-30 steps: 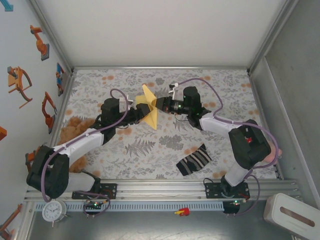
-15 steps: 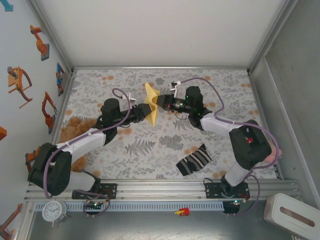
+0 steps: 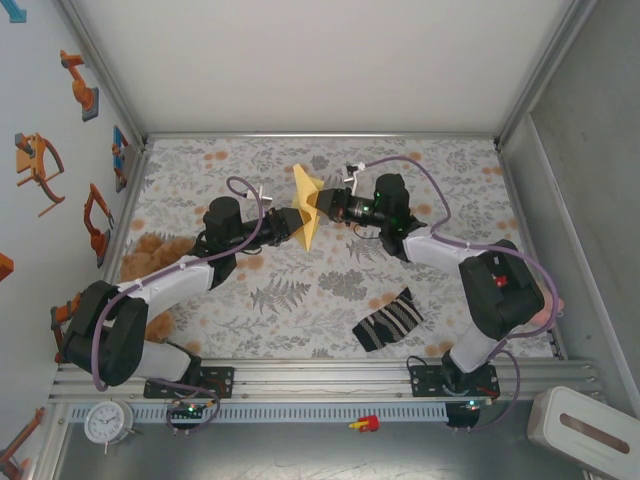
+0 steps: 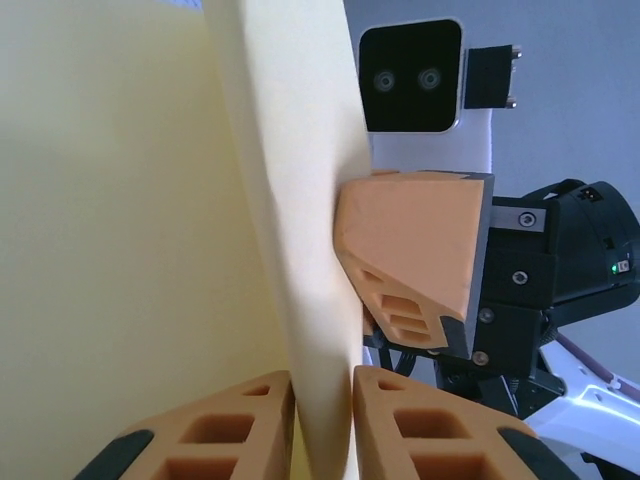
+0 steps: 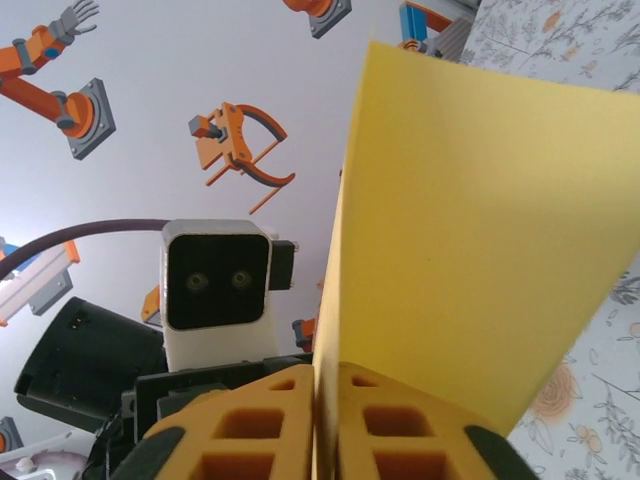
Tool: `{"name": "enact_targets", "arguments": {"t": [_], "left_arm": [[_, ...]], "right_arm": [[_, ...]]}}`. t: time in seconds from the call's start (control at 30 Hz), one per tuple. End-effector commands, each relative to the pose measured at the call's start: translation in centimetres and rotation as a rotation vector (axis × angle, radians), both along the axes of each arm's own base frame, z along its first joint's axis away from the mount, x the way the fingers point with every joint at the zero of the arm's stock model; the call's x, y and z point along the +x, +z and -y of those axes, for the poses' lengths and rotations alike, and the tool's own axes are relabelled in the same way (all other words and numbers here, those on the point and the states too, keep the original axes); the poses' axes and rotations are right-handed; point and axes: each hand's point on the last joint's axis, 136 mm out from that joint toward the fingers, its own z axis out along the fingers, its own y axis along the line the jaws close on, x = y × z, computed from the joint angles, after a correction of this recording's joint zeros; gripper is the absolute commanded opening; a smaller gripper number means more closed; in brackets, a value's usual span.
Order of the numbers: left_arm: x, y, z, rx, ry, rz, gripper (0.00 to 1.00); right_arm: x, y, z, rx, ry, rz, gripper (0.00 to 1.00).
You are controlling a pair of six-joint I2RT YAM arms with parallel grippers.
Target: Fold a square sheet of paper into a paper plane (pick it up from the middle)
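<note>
Gripping the folded yellow paper [image 3: 305, 210] from one side, we hold it on edge above the bench [image 3: 300, 300], toward its far middle; our left pincer [image 3: 290, 222] is still closing around it; our right pincer [image 3: 322, 204] is pinched on it opposite; the striped sock [image 3: 388, 320] lies well apart, nearer our right base.

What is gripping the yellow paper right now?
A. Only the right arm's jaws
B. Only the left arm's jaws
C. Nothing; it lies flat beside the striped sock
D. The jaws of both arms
A: the right wrist camera shows its own orange jaws closed on an edge of the yellow paper, the left jaws are still closing around it, and in the top view both arms meet at it.
</note>
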Motion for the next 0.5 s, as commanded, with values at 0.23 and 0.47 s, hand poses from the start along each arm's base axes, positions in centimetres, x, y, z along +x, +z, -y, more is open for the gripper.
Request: {"name": "enact_targets", "arguments": {"t": [0.23,0.47], "left_arm": [[-0.1,0.0,-0.2,0.017,0.0,0.03,0.16],[0.2,-1.4,-1.4,0.17,0.04,0.041,0.15]], "right_arm": [[0.2,1.8,2.6,0.03,-0.066,0.055,0.29],[1.0,-0.3,6.3,0.001,-0.17,0.018,0.37]]}}
